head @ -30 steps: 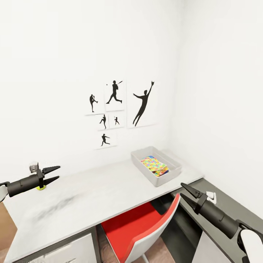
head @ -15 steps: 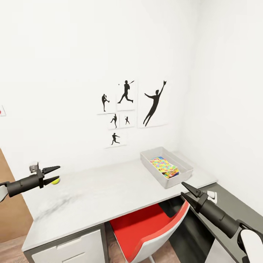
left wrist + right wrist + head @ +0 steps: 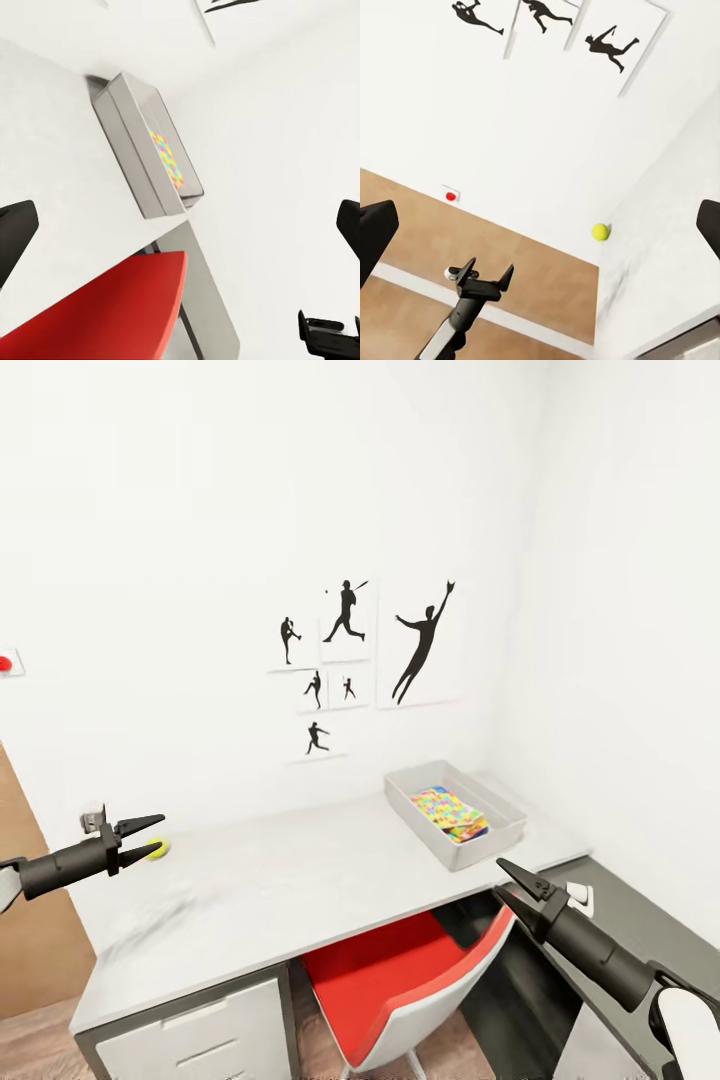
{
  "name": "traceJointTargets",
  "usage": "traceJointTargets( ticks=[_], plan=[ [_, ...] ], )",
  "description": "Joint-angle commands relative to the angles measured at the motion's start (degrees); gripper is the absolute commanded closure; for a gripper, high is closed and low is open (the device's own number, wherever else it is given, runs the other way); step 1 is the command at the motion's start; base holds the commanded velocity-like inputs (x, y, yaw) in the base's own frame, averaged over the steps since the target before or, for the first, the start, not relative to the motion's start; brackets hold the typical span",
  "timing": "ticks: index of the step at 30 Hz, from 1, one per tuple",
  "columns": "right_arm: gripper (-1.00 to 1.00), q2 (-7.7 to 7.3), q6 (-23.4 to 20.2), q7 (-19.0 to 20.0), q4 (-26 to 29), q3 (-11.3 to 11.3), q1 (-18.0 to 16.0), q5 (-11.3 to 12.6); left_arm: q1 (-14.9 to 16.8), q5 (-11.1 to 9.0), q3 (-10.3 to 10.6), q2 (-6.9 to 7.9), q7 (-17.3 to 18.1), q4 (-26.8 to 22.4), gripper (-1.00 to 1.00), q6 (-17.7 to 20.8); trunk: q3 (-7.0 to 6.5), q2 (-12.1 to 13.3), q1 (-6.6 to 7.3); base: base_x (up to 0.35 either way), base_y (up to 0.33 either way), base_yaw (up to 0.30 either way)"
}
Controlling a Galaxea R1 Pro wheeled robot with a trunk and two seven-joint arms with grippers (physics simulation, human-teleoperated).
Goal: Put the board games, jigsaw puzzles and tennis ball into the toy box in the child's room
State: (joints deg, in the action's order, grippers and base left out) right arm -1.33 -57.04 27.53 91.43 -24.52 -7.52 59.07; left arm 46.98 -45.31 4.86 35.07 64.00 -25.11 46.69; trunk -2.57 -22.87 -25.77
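The desk [image 3: 300, 880] was pale grey-white with a white cabinet front. At its right end the toy box [image 3: 425, 825] was translucent pale grey, holding a jigsaw puzzle [image 3: 450, 812] patterned in red, yellow, blue and green. Near its left end lay the yellow-green tennis ball [image 3: 157, 848]. A red chair [image 3: 400, 985] stood below the desk; black silhouette pictures [image 3: 365, 650] hung on the white wall above it.

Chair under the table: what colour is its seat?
Red seat with a white shell edge, clearest in the head view.
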Motion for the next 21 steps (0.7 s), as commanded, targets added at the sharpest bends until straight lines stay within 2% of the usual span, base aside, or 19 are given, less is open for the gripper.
traceJointTargets(
  ticks=[1, 11, 21],
  plan=[
    [-1.00, 0.01, -0.3, 0.4, 0.0, -0.1, 0.0, -0.4, 0.0, -0.5, 0.4, 0.07, 0.1, 0.1, -1.00, 0.3, 0.03, -0.1, -0.01, -0.144, 0.060, 0.000],
    [-1.00, 0.01, -0.2, 0.3, 0.0, 0.0, 0.0, -0.4, 0.0, -0.5, 0.4, 0.00, 0.0, 0.1, -1.00, 0.3, 0.03, -0.1, -0.01, -0.205, 0.146, 0.000],
    [-1.00, 0.01, -0.2, 0.3, -0.1, 0.1, 0.0, -1.0, 0.0, -0.5, 0.4, 0.02, 0.0, 0.1, -1.00, 0.3, 0.03, -0.1, -0.01, -0.026, 0.022, 0.000]
  ],
)
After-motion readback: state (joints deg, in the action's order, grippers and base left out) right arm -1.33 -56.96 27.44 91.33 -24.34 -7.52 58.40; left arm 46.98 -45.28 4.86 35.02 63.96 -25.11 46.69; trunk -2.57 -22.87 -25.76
